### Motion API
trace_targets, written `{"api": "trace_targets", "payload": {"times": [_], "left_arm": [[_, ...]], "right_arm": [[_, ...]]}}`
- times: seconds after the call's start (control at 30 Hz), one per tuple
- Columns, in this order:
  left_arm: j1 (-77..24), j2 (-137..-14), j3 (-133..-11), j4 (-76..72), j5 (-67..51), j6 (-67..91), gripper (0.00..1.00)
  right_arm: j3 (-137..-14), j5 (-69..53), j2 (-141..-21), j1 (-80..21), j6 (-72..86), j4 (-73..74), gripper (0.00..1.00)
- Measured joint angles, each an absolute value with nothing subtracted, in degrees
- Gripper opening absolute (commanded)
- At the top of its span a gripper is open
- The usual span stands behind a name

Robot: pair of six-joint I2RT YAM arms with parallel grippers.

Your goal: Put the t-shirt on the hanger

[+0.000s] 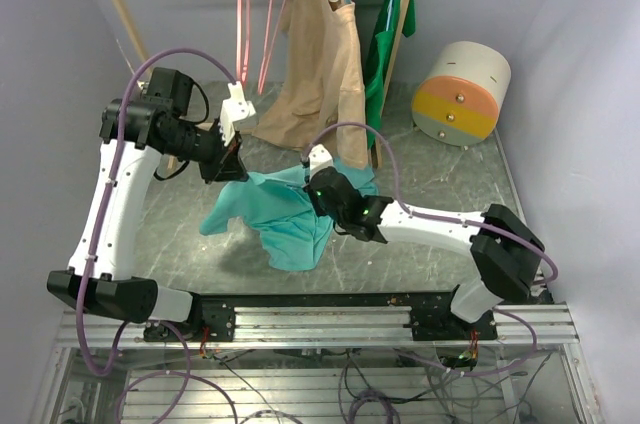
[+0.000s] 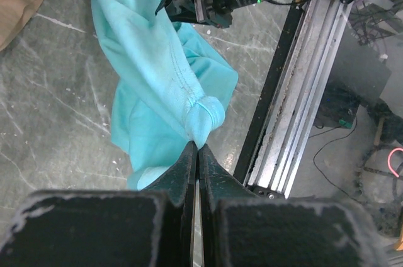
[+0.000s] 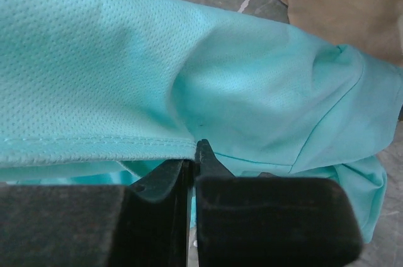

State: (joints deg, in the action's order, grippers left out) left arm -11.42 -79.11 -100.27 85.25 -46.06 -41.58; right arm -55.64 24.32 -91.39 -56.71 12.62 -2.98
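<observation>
Soft teal short-sleeved cloth t-shirt (image 1: 285, 219) strung up by two points (middle sagging). Bunched fold pinched in closed left gripper (image 2: 197, 148); hem clamped in closed right gripper (image 3: 194, 153).

A: What sort of place is this?
B: A robotics lab, set up as a test cell. 2 arms, the left arm (image 1: 105, 194) and the right arm (image 1: 440, 224), are bolted to an aluminium rail (image 1: 320, 326), with loose wiring (image 1: 360, 399) below it.
A: Not a home, with that clothes rack (image 1: 122, 6)?
B: No. Plain grey walls (image 1: 50, 44) box in the stone-patterned tabletop (image 1: 440, 169).
</observation>
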Motion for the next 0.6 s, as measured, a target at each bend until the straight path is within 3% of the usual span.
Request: {"api": "trace_targets", "payload": {"times": [0.33, 0.6], "left_arm": [[-11.46, -77.28, -98.5, 85.32, -37.06, -47.57, 0.08], [-11.33, -77.45, -100.44, 85.67, -30.7, -53.93, 0.08]], "right_arm": [[-62.04, 20.1, -82.3, -58.19, 11.4, 8.73, 0.0], [-77.34, 16.6, -80.9, -63.51, 9.67, 22.52, 0.0]]}}
